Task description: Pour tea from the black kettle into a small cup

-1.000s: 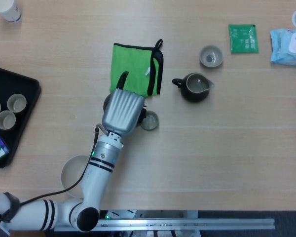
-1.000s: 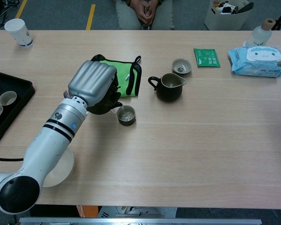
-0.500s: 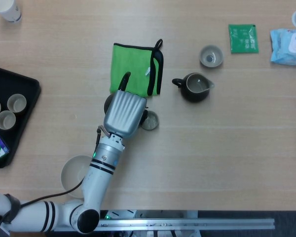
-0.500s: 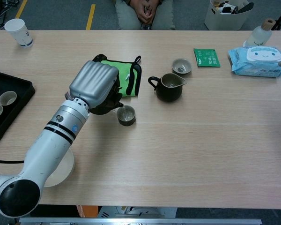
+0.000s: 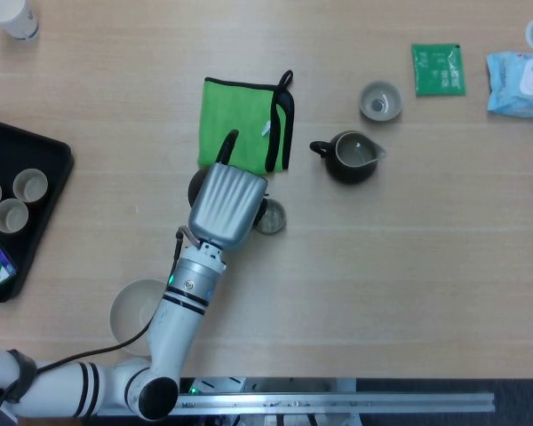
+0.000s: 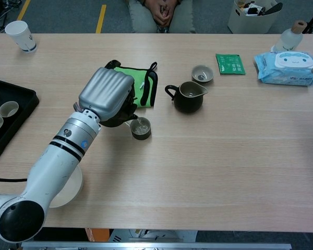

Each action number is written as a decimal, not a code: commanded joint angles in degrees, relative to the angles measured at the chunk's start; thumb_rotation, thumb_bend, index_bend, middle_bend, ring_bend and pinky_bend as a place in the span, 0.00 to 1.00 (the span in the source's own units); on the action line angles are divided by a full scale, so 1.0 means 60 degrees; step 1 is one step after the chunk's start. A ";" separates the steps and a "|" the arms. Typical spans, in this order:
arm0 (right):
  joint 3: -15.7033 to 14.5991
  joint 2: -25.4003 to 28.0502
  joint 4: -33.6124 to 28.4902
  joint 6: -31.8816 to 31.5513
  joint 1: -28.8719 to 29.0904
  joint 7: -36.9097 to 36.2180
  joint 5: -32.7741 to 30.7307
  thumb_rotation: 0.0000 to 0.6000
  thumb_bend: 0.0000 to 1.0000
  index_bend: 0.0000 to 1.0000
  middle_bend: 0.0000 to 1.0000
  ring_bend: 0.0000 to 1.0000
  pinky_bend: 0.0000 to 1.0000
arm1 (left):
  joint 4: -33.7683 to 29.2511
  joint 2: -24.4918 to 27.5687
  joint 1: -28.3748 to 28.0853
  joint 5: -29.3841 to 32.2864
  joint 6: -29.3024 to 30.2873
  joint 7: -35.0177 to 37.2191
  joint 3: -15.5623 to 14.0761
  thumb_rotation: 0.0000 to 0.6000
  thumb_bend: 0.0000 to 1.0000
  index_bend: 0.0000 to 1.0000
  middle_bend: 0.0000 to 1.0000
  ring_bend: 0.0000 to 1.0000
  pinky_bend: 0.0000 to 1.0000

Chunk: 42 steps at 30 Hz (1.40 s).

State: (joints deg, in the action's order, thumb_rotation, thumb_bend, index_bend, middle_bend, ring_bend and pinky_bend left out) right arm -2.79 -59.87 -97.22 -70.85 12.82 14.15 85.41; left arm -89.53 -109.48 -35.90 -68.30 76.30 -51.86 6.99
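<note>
My left hand (image 5: 222, 202) grips the black kettle (image 5: 196, 184), which is mostly hidden under the silver back of the hand. In the chest view the left hand (image 6: 105, 94) holds the kettle (image 6: 120, 115) tipped to the right, its spout right over a small dark cup (image 6: 141, 130). From the head view that cup (image 5: 272, 220) sits just right of the hand, touching its edge in the image. A thin stream seems to fall into the cup, but it is too small to be sure. The right hand just shows at the right edge of the chest view.
A green cloth (image 5: 244, 124) lies just behind the hand. A black pitcher (image 5: 353, 157) and a grey cup (image 5: 379, 100) stand to the right. A black tray (image 5: 44, 151) with cups sits at the left edge, a white bowl (image 5: 133, 306) near the front.
My left hand with the kettle has crept slightly right, toward the small cup. Nothing else has moved.
</note>
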 commanded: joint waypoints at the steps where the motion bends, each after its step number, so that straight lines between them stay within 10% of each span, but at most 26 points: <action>1: 0.0013 -0.0001 0.0001 0.0004 -0.0004 -0.0008 0.0000 1.00 0.20 0.10 0.19 0.10 0.20 | 0.0030 -0.0014 0.0006 -0.0073 0.0009 -0.0037 -0.0005 1.00 0.38 1.00 1.00 0.94 0.14; 42: 0.0186 0.0062 -0.0149 0.0096 -0.0044 0.0037 -0.0125 1.00 0.20 0.10 0.19 0.10 0.20 | -0.0345 0.0097 0.0211 0.0265 -0.0625 0.0377 0.0280 1.00 0.38 1.00 1.00 0.94 0.14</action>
State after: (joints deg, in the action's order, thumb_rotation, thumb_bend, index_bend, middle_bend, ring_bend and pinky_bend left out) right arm -1.68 -59.50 -98.11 -70.28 12.55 14.36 84.66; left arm -91.22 -109.14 -34.71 -67.12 72.93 -50.00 8.42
